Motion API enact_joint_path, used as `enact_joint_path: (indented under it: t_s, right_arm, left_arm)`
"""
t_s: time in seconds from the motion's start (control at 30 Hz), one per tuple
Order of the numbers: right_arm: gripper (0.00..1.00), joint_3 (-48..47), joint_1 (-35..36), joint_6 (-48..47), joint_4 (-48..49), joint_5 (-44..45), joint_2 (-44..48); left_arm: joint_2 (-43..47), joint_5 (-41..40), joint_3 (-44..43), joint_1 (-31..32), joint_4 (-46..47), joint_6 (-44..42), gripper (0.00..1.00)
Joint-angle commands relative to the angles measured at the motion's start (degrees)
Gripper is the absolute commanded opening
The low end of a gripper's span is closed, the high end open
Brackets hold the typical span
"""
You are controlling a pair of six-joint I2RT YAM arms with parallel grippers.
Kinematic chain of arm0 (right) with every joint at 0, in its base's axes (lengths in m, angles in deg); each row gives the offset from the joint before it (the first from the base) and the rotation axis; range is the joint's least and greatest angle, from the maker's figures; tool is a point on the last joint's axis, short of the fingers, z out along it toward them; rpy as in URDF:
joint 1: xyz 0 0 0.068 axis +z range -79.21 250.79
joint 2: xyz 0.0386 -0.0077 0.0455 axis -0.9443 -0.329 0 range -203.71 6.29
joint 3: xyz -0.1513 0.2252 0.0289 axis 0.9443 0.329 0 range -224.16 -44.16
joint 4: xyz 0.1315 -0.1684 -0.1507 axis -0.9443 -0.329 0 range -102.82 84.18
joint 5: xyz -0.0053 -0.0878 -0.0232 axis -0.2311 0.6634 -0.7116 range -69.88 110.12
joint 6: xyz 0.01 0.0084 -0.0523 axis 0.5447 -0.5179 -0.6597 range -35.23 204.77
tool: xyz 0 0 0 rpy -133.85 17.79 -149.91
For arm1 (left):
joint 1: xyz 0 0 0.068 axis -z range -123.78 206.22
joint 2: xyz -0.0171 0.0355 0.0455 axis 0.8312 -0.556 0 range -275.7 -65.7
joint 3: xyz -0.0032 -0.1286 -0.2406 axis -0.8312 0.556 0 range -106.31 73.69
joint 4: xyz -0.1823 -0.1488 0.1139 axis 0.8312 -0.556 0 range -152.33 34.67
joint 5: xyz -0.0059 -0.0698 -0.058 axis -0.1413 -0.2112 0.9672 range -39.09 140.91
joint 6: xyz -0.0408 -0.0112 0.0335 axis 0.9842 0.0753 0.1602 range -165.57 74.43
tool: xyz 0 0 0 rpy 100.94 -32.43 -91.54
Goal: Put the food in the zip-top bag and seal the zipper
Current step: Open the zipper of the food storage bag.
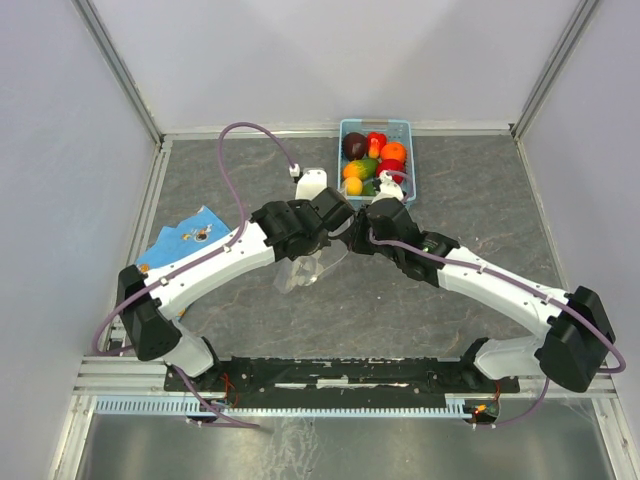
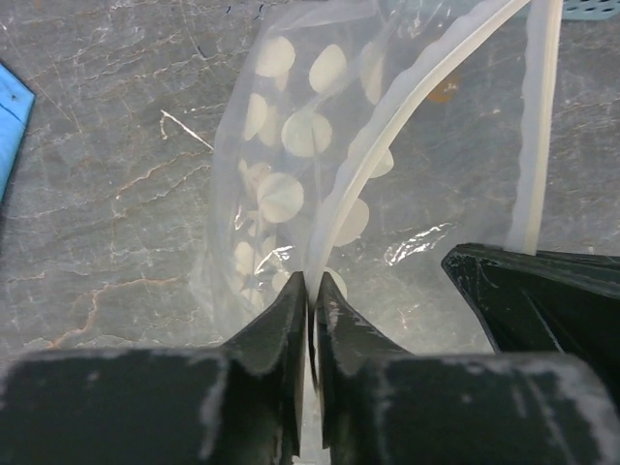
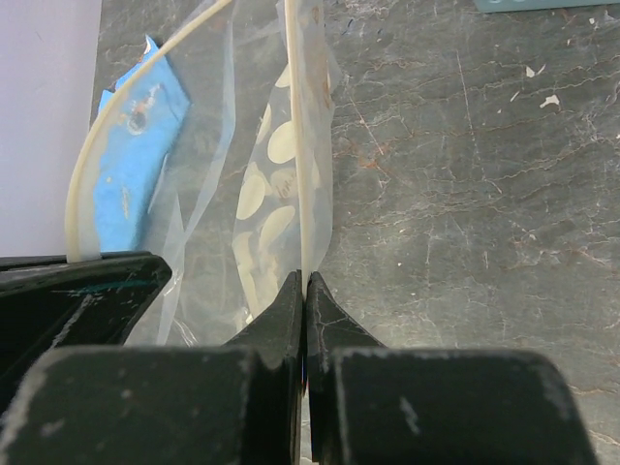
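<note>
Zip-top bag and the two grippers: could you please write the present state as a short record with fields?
zip-top bag: held between the two grippers, no food seen inside
zipper: unsealed, its two strips apart
left gripper: shut on one strip of the zipper
right gripper: shut on the other strip
food: in the light-blue basket, at the far side of the table
blue cloth: lying on the table, at the left
</note>
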Motion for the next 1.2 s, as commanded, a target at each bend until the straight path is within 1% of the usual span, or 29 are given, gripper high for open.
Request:
enact_joint_path:
  t_s: [0.0,0.07,0.2,0.37,0.47,0.57,0.67,0.73,0.83,0.97,1.17]
  right_arm:
    - [0.02,0.03,-0.42,-1.23,2.38,0.0,-0.3]
    - [0.02,0.7,-1.08,-1.4,1.9,0.53,-0.26]
    - [0.02,1.66,-2.61,-1.69,2.06,-0.05,-1.36]
    - [0.02,0.57,-3.4,-2.11,3.44,-2.24,-5.95]
    - [0.02,-0.78,-3.47,-2.9,4.55,-3.45,-10.38]
    - [0.02,-2.2,-3.47,-4.1,6.14,-4.41,-14.21]
    - [0.02,-3.43,-3.64,-5.24,5.42,-4.13,-15.45]
    - [0.07,-3.92,-3.87,-6.66,5.76,-5.18,-15.31]
    - [0.18,-5.59,-4.04,-9.08,5.96,-8.11,-15.24]
    - [0.28,-8.29,-4.35,-11.86,3.62,-9.68,-14.13]
    - [0.45,-11.29,-5.88,-15.64,-0.6,-12.21,-9.85]
  left_arm:
    - [-0.45,-4.67,-3.23,0.11,-1.53,-1.65,0.09]
    - [0.41,-6.7,-3.93,0.19,-3.0,-2.25,0.03]
    - [1.77,-10.78,-5.8,0.0,-7.36,-3.16,0.03]
    - [2.16,-14.35,-6.99,-0.96,-11.86,-4.29,0.03]
    - [2.24,-14.27,-5.8,-1.81,-12.34,-5.05,0.03]
    - [2.23,-11.93,-3.5,-2.64,-10.19,-6.56,0.03]
    - [2.24,-9.82,-2.47,-3.89,-9.16,-7.41,0.03]
    - [2.54,-8.52,-1.92,-5.21,-8.39,-8.61,0.03]
    - [2.55,-5.93,-1.37,-7.42,-6.0,-11.11,0.03]
    - [1.23,-4.3,-1.67,-8.95,-3.94,-12.97,0.03]
    - [-1.46,-2.6,-2.33,-10.14,-2.01,-14.93,0.03]
